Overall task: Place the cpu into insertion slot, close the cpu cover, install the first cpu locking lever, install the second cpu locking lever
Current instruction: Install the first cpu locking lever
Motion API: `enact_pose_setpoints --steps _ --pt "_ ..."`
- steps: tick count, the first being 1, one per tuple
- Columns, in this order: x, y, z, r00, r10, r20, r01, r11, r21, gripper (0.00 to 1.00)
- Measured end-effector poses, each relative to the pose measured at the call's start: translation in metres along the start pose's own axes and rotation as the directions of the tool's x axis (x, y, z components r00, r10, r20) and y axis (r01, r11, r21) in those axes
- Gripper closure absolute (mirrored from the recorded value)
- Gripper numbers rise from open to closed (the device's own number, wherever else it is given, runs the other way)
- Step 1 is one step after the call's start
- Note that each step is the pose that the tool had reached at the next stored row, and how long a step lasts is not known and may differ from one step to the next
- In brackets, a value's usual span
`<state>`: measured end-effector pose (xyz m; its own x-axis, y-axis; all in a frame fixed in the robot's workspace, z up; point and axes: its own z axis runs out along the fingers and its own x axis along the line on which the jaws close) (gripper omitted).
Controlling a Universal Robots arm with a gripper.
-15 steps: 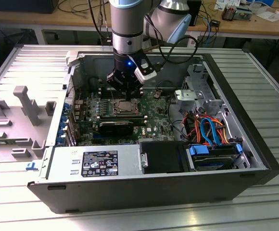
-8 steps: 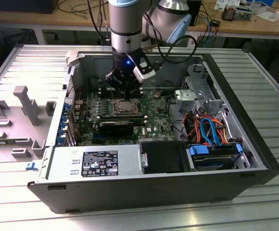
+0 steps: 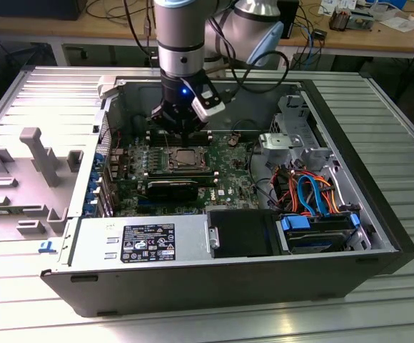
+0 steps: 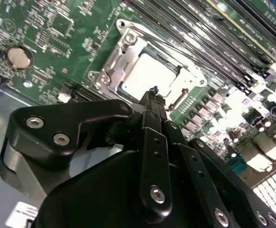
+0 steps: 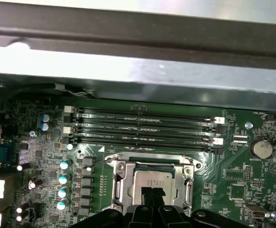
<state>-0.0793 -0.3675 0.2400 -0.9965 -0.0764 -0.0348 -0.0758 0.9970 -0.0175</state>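
The cpu [image 5: 153,179] [image 4: 150,71] lies flat in the insertion slot [image 3: 185,158] on the green board, its silvery top showing through the window of the cpu cover [image 5: 123,183] [image 4: 128,47], which lies down over it. A thin wire locking lever [image 5: 147,158] [image 4: 166,47] runs along one edge of the socket. My gripper [image 3: 185,133] [image 4: 152,91] [image 5: 152,192] hangs just above the socket, its dark fingertips [image 4: 155,97] pressed together over the chip's edge, holding nothing.
Long black memory slots [image 5: 142,126] run beside the socket, and a coin battery [image 5: 260,148] sits nearby. A black block [image 3: 173,187] lies in front of the socket. The power supply [image 3: 139,239], drive cage with blue and orange cables [image 3: 314,193] and case walls [image 3: 193,282] hem the board in.
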Motion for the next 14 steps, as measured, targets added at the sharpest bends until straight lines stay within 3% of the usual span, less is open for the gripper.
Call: enact_pose_setpoints --steps 7,11,14 --pt "0.0255 0.0019 -0.0032 0.9999 0.000 0.0114 0.000 1.0000 0.0007 0.89" --pt "0.0290 0.0026 -0.0127 0.9999 0.000 0.0152 0.000 1.0000 0.0009 0.89" --pt "0.0347 0.0031 -0.0152 0.9998 0.000 0.0184 0.000 1.0000 0.0012 0.89"
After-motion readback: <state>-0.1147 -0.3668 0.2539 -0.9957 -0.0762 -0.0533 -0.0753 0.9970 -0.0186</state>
